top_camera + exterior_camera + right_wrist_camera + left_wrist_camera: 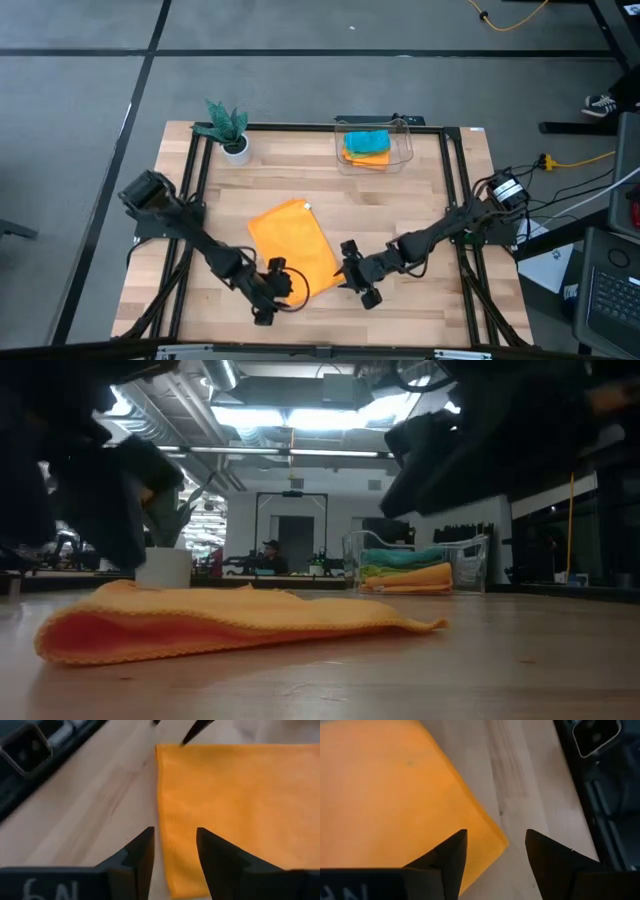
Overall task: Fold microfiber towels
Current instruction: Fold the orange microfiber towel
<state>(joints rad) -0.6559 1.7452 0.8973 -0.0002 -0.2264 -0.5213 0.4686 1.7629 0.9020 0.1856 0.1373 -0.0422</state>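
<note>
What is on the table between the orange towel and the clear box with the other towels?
Nothing: in the high view only bare wooden table lies between the orange towel and the clear box.

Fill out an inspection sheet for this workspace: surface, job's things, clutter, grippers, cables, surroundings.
Surface: wooden table, dark frame around it.
Job's things: orange towel lies folded near the front; teal, green and orange towels stacked in the clear bin at the back.
Clutter: small plant in white pot, back left.
Grippers: left gripper open at the towel's front corner; right gripper open over its right edge; neither holds it.
Cables: yellow cable on the floor, right.
Surroundings: grey floor, a shoe at far right.
</note>
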